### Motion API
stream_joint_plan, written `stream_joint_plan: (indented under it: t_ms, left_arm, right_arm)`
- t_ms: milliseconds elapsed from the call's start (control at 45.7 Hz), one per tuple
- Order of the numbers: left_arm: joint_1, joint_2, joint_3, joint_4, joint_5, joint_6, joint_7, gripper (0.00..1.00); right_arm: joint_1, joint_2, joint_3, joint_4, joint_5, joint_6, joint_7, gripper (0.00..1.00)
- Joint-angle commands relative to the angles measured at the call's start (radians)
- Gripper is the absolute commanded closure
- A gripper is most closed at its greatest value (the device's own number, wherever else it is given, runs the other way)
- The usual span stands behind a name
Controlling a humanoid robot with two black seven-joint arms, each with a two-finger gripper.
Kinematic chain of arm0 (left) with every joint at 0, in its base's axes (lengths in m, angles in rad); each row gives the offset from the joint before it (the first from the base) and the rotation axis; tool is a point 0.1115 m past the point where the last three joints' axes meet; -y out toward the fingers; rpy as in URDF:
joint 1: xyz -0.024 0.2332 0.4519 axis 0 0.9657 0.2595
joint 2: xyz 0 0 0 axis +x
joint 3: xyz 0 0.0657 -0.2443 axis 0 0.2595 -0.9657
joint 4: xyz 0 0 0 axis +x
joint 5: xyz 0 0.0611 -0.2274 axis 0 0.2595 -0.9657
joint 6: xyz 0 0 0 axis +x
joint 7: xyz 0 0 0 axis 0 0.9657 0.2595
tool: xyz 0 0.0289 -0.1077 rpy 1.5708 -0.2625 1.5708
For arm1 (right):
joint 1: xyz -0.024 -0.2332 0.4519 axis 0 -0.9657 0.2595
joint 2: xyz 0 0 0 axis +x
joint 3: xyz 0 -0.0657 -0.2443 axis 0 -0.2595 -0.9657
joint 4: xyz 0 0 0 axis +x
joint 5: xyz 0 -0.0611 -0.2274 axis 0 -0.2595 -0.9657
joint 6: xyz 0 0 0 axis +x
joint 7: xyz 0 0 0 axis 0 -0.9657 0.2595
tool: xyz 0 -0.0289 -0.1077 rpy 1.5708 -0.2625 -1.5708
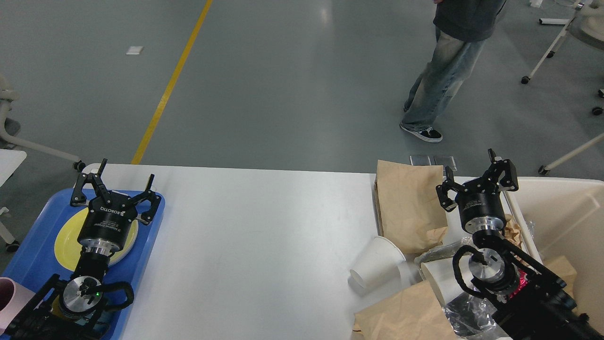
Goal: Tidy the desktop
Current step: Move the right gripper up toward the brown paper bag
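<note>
The desktop [264, 236], white, fronts grey floor [283, 85]; left tool [115, 191] and right tool [476, 177] spread, empty.

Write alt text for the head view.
Two open black pincers hover over a white desktop: the left pincer above a blue tray, the right pincer above paper bags and a tipped cup.

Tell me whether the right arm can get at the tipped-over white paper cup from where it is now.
Probably yes. The right end effector is open and empty, and the white paper cup lies on its side on the desktop with nothing over it, beside the brown paper bag.
</note>
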Motion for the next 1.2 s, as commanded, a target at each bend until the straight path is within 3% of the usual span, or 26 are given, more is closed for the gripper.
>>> stream_joint_plan:
  t_ms: [0, 175, 437, 984, 1181]
  left_arm:
    - [0.000, 0.000, 0.000, 0.000, 0.000, 0.000, 0.000, 0.04]
    - [0.000, 0.000, 0.000, 0.000, 0.000, 0.000, 0.000, 0.04]
    - [0.000, 0.000, 0.000, 0.000, 0.000, 0.000, 0.002, 0.04]
    - [0.000, 0.000, 0.000, 0.000, 0.000, 0.000, 0.002, 0.04]
    - [0.000, 0.000, 0.000, 0.000, 0.000, 0.000, 0.002, 0.04]
  right_arm:
    - [0.009, -0.051, 0.028, 0.013, 0.079, 0.005, -0.001, 0.00]
    - [0.045, -0.077, 0.024, -0.001, 0.153, -0.008, -0.008, 0.00]
    - [0.044, -0.087, -0.004, -0.013, 0.150, -0.013, -0.084, 0.00]
    - [0.028, -0.079, -0.184, -0.016, 0.148, -0.002, -0.113, 0.00]
    - [0.037, -0.077, -0.237, -0.013, 0.148, -0.002, -0.169, 0.00]
